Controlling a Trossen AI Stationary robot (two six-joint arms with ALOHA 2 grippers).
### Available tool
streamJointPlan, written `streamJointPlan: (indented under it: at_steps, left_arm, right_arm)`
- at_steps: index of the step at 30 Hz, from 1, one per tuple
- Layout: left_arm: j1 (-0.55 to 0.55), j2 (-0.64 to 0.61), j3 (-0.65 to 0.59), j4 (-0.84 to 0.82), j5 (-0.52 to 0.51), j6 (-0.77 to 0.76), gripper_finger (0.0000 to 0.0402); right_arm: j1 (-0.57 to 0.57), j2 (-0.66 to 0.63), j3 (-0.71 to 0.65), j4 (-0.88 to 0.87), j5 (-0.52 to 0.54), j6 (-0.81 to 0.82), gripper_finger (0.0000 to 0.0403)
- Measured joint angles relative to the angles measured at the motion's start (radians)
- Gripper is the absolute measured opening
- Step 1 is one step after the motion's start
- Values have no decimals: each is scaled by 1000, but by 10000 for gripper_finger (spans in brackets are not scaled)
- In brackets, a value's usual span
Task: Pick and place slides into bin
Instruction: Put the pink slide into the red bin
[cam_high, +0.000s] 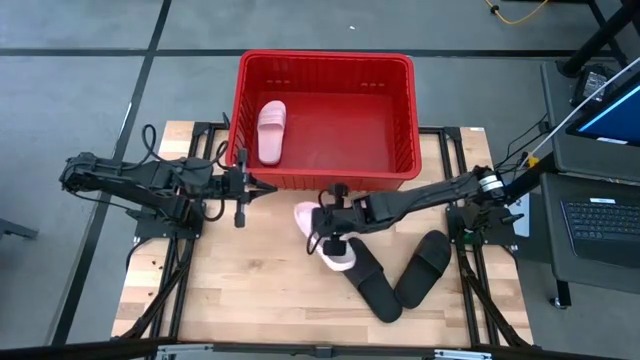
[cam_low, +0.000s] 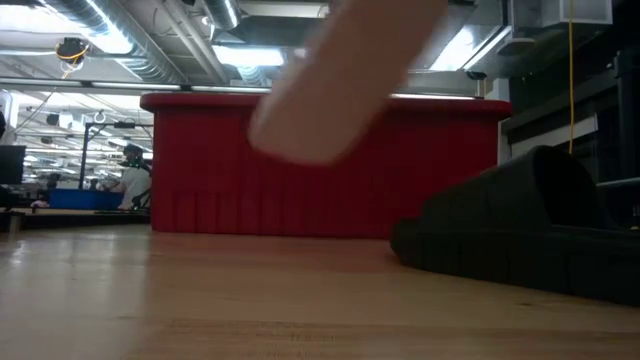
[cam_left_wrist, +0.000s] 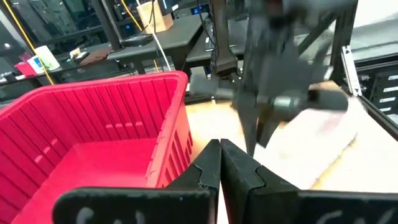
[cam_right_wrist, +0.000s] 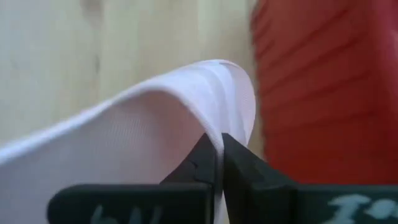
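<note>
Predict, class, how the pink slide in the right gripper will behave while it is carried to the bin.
The pink slide, pinched by the right gripper on its thin strap, probably hangs and swings. It looks like light foam, so likely easy to carry. The strap may flex and slip, since the grip is narrow.

Left dark two-finger gripper (cam_high: 243, 192): fingers pressed together, empty, arm stretched inward from left side. Right dark two-finger gripper (cam_high: 322, 232): fingers clamped tight, arm reaching across centre.
</note>
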Motion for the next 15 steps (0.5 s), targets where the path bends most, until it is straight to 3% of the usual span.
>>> streamJointPlan:
  at_steps: [8, 15]
  left_arm:
    - [0, -50, 1, 99, 1, -13, 1]
    - [0, -118, 1, 98, -2, 16, 2]
  right_arm:
    - [28, -1, 207, -32, 19, -96, 13]
    - [33, -1, 312, -125, 168, -123, 13]
